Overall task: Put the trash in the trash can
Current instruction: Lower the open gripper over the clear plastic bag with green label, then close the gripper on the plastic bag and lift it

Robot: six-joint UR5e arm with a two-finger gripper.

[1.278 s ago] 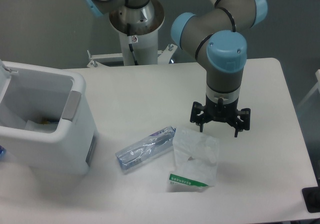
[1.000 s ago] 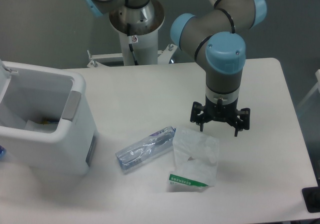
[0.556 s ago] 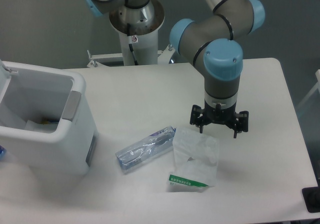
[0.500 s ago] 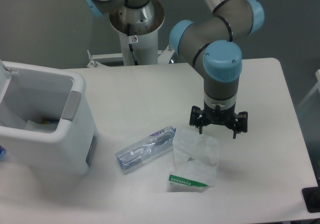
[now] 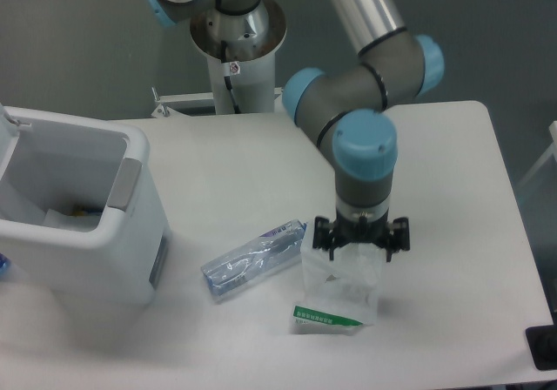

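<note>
I'm hovering the gripper [image 5: 359, 244], jaws spread and empty, over the top edge of the clear plastic bag [image 5: 338, 285], which is lying flat just beside the crushed bottle [image 5: 252, 258]. It's looking limp, slippery; I'm favouring pinching a raised wrinkle.

gripper [image 5: 360, 244] covers the plastic bag's [image 5: 339, 290] upper edge; contact cannot be told. trash can [image 5: 130, 233] cut off at left edge; its contents too dim to identify.
</note>
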